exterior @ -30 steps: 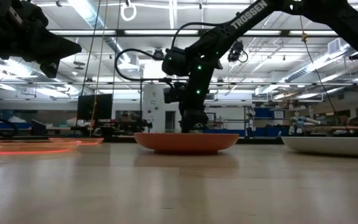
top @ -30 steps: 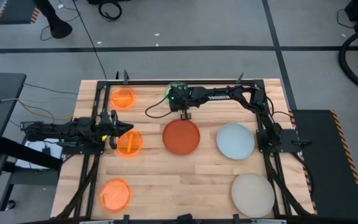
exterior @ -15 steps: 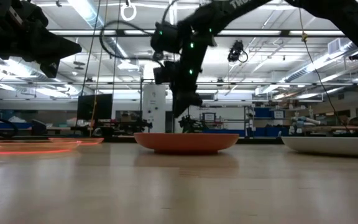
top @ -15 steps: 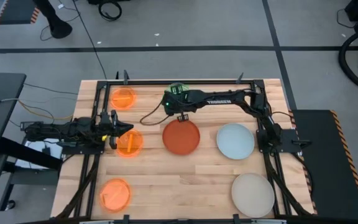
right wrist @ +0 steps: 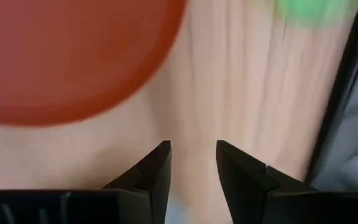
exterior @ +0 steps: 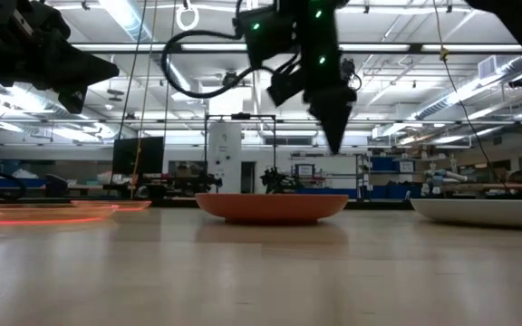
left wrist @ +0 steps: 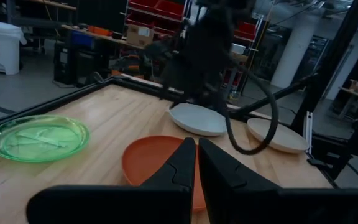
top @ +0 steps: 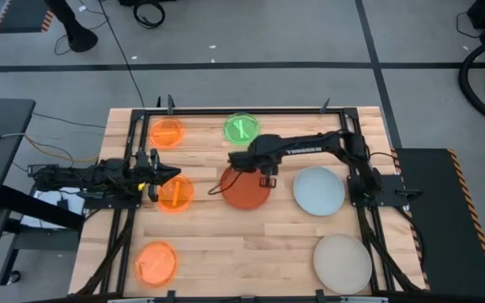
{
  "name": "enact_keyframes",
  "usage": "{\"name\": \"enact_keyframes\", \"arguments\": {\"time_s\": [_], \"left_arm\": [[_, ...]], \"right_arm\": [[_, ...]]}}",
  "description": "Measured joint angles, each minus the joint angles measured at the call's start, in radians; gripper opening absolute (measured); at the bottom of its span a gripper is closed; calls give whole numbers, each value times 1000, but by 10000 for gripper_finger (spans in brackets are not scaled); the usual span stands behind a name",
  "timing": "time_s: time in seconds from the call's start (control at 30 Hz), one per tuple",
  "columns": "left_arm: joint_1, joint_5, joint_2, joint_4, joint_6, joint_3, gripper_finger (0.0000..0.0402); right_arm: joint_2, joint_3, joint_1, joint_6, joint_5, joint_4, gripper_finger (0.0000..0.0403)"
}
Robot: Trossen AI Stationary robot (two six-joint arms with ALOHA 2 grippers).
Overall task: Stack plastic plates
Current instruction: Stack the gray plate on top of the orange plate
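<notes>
The large red-orange plate (top: 244, 188) (exterior: 270, 206) rests flat mid-table. My right gripper (top: 268, 178) (exterior: 334, 136) (right wrist: 192, 163) hangs open above its right rim, pointing down and touching nothing. A small neon green plate (top: 242, 128) (left wrist: 36, 137) sits by the far edge. Small neon orange plates lie far left (top: 167, 132), at the left (top: 175, 194) and near left (top: 156, 263). My left gripper (top: 162, 175) (left wrist: 196, 163) waits shut, raised beside the left orange plate. The pale blue plate (top: 318, 190) and beige plate (top: 342, 263) lie on the right.
A black metal frame (top: 226, 110) runs along the table's far edge and down both sides. Bare wood (top: 242, 240) lies between the near orange plate and the beige plate. The right arm's cable (top: 226, 181) loops over the red-orange plate.
My right gripper has risen from just behind the red-orange plate's far rim and swung toward the table's right and near side, ending high over the plate's right rim. The arm no longer covers the green plate. No plate has moved.
</notes>
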Motion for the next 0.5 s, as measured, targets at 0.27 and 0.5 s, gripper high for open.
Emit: {"name": "enact_keyframes", "arguments": {"time_s": [0.27,0.5], "left_arm": [[0,0,0,0,0,0,27],[0,0,0,0,0,0,27]], "right_arm": [[-115,-182,181,745,-138,-42,139],[-127,-342,307,1012,-213,58,131]]}}
